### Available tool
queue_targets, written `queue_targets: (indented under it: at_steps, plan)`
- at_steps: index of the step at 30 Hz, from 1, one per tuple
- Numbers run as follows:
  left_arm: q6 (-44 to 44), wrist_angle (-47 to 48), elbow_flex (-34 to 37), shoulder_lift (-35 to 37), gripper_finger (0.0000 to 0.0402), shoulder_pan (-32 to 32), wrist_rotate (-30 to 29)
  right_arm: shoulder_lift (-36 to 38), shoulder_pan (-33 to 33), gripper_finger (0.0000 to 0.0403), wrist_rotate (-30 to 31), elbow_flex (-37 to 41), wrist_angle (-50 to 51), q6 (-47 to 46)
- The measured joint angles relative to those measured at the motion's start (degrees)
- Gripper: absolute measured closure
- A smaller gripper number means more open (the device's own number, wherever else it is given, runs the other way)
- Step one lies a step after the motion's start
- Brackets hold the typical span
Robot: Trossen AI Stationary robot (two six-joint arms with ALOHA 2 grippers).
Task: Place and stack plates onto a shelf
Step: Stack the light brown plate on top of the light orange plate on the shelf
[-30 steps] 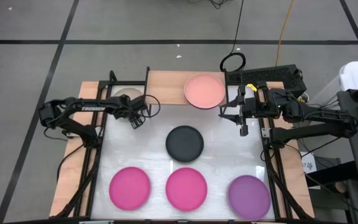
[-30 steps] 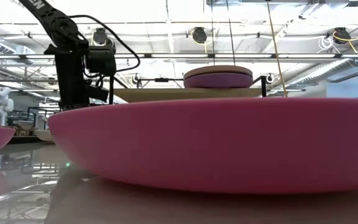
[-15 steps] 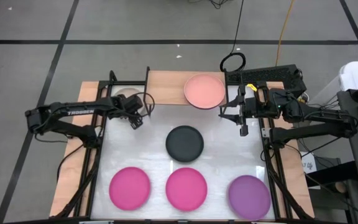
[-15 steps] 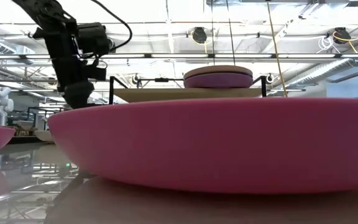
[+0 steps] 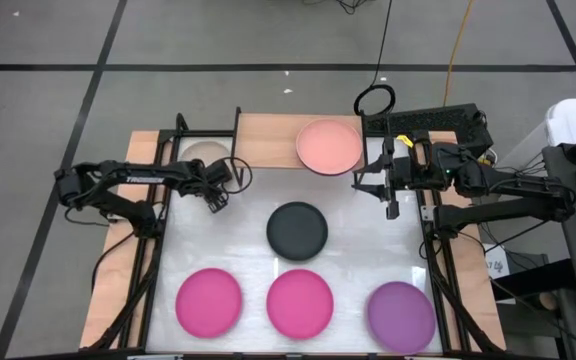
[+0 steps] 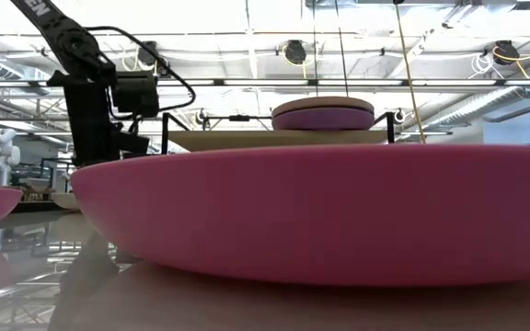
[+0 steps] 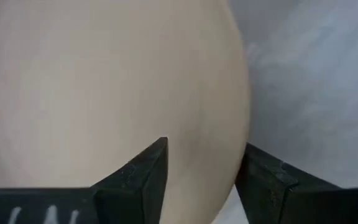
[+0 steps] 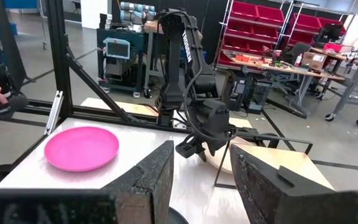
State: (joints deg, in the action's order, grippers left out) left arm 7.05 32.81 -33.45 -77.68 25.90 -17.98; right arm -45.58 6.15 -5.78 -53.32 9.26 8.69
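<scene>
A: Left gripper (image 5: pixel 218 197) state?

B: Jaws spread, set astride the rim of the beige plate (image 7: pixel 104 87). In the left wrist view one finger (image 7: pixel 143 177) lies over the plate face, the other finger sits outside the edge. No clamp visible; the fingers are apart with the rim between them.

A: Where is that plate?

B: Far left of the surface (image 5: pixel 353 240), partly hidden by the left arm in the high view (image 5: pixel 206 152). Whether it rests under the shelf or beside it, cannot tell.

A: Right gripper (image 5: pixel 392 208)?

B: Parked at the far right, just right of the salmon plate (image 5: pixel 329 146). Fingers parted, holding nothing, per the right wrist view (image 8: pixel 201 180).

A: Shelf?

B: Light wood shelf (image 5: pixel 268 130) along the far edge. Salmon plate sits on its right half. Low view shows that plate atop the shelf top (image 6: pixel 265 139).

A: Remaining plates?

B: Dark grey plate (image 5: pixel 297 230) at the middle of the surface. Near row, left to right: hot pink plate (image 5: pixel 208 302), second hot pink plate (image 5: pixel 300 303), purple plate (image 5: pixel 401 315). All apart from one another, none stacked. The middle pink one fills the low view.
</scene>
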Motion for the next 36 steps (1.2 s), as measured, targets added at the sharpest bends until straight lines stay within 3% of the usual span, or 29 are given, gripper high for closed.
queue_targets:
  at_steps: [7,13,21,28,36]
  plan:
    - [1.64,0.10,-0.25,0.36,0.0383,-0.60,-1.87,0.02,0.00,0.0263,0.00,0.00,0.00,0.13]
    - [6.91,8.88,-5.90,2.48,0.0390,-2.04,-3.79,0.02,0.02,0.0263,0.00,-0.02,0.00,0.05]
    - [8.64,18.84,-20.57,10.76,0.0390,-6.97,-15.00,0.02,0.02,0.0263,-0.01,-0.04,0.63,-0.06]
    - [-4.90,8.83,-33.10,13.43,0.0390,-13.05,-19.67,0.09,0.00,0.0263,0.00,2.97,0.71,-0.50]
    - [-22.84,-7.69,-41.59,5.31,0.0390,-19.66,-14.33,0.19,0.00,0.0263,-0.01,13.28,-6.70,-2.91]
